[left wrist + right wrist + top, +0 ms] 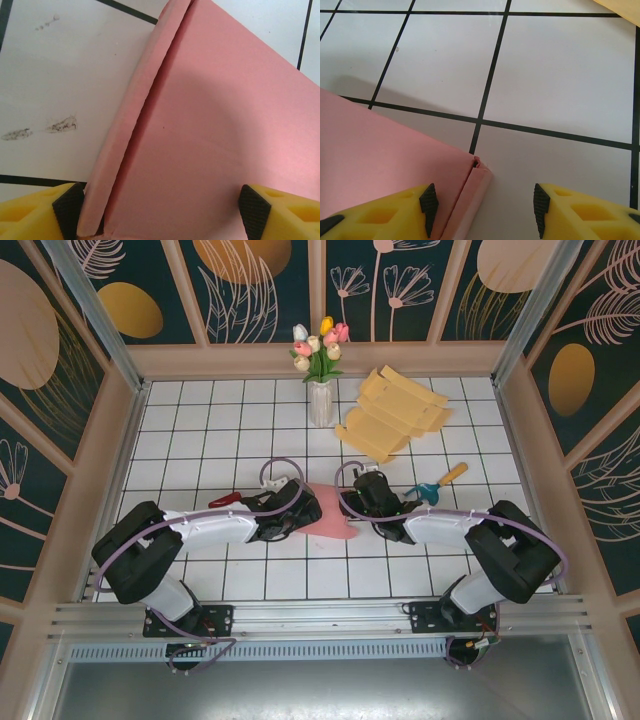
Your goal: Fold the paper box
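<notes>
The paper box point(331, 517) is a flat pink sheet lying on the tiled table between my two grippers. In the left wrist view the pink box point(220, 130) has a long side flap point(135, 115) folded up and over along its left edge. My left gripper point(161, 212) stands open and wide over this sheet, one pad point(67, 210) beside the flap and the other over the flat panel. In the right wrist view my right gripper point(484, 210) is open; the box's folded corner point(475, 185) lies between its fingers, close to the left pad point(429, 209).
A white vase of tulips point(320, 400) stands at the back centre, with flat yellow cardboard sheets point(395, 412) to its right. A red-handled tool point(224, 499) lies by the left arm and a blue tool with a yellow handle point(437, 483) by the right arm.
</notes>
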Controlling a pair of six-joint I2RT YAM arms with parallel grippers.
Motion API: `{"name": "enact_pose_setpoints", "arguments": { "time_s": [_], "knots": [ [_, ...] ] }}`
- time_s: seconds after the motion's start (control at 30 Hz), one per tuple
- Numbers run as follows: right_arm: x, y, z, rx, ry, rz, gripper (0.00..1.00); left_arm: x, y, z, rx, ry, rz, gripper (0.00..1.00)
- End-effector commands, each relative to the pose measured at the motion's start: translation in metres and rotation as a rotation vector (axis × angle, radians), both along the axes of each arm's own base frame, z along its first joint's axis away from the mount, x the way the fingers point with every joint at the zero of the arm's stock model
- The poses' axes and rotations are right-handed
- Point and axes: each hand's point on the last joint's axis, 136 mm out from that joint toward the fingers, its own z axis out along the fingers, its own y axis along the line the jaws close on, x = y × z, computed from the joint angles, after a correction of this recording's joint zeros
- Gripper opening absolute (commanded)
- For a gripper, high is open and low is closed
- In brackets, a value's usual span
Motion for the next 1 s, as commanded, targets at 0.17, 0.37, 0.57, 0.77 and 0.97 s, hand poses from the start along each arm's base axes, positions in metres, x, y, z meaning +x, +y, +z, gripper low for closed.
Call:
{"name": "enact_pose_setpoints", "arguments": {
  "time_s": [0.17,0.37,0.57,0.77,0.97],
  "knots": [
    [-0.016,-0.008,-0.023,-0.049,0.082,0.018,0.57,-0.010,0.005,-0.017,0.019,0.057,0.016,0.82],
    [-0.016,-0.011,-0.005,-0.025,0.050,-0.012,0.56,-0.010,0.012,-0.022,0.054,0.051,0.029,0.82],
    [-0.027,-0.011,0.026,0.017,-0.002,-0.031,0.55,-0.010,0.016,-0.020,0.065,0.042,0.037,0.82],
    [-0.051,-0.009,0.034,0.083,0.020,-0.059,0.49,-0.009,0.019,-0.018,0.072,0.031,0.042,0.82],
    [-0.078,-0.001,0.014,0.089,0.058,-0.028,0.48,-0.008,0.022,-0.016,0.076,0.022,0.050,0.82]
  ]
}}
